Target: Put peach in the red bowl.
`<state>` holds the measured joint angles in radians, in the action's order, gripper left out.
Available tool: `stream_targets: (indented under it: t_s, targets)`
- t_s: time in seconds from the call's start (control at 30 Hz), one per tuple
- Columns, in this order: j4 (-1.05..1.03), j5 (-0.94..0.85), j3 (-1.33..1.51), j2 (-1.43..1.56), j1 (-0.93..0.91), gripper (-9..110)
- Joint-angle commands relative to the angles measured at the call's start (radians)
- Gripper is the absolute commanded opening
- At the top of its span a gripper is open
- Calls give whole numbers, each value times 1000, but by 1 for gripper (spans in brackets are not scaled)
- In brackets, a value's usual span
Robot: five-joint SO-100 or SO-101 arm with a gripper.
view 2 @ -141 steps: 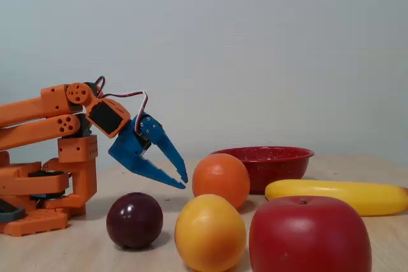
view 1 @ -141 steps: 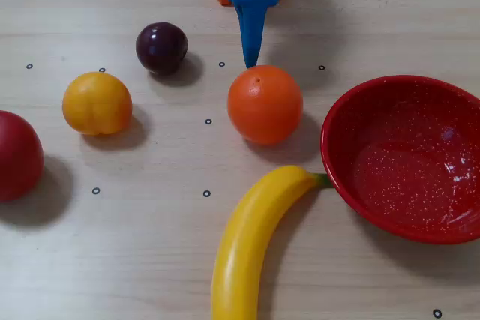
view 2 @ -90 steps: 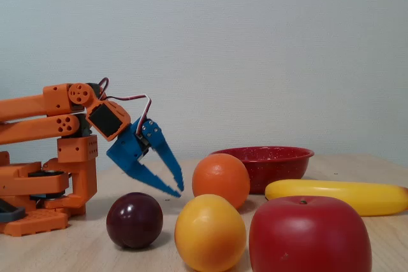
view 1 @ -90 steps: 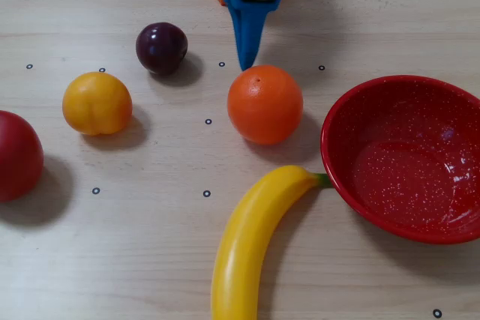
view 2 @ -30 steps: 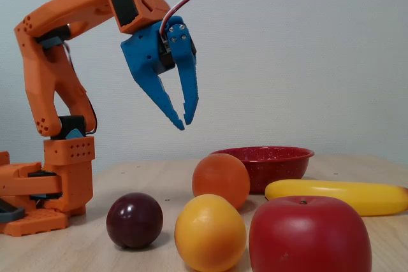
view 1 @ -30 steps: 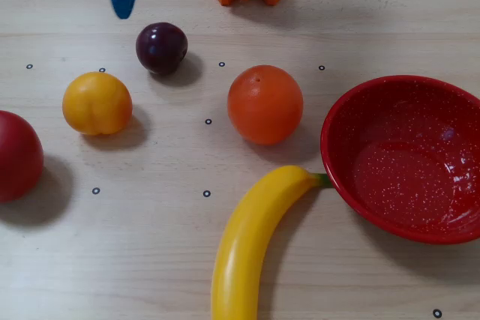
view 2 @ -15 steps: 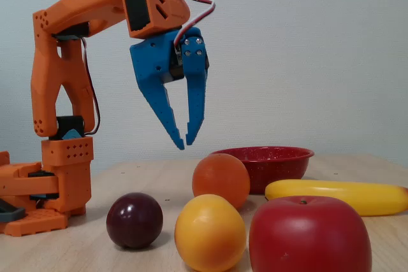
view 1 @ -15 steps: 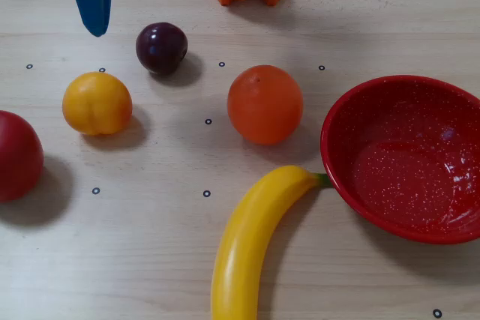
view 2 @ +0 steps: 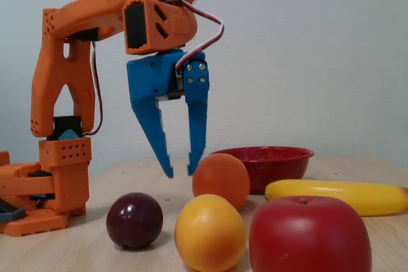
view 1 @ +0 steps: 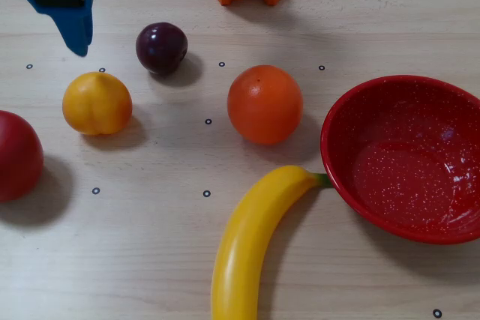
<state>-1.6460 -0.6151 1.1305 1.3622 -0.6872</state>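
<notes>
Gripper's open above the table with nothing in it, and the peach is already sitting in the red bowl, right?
Not quite. The peach lies on the table, left of the orange; a fixed view shows the red bowl empty. The gripper is open and holds nothing.

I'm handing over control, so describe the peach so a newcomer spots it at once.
In a fixed view, start at the large glossy red bowl and cross left past the big deep-orange orange. The small yellow-orange peach has a crease, unlike the dark purple plum.
</notes>
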Motion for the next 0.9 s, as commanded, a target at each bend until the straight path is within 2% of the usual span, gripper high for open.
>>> stream_targets:
  t_s: [0.0,0.23,0.47,0.87]
  targets:
    - [-28,-40,-98,32,-18,13]
    - [-72,-55,-123,-11,-12,26]
    - [-81,-150,-120,-32,-41,36]
    - [-57,-276,-120,-69,-97,39]
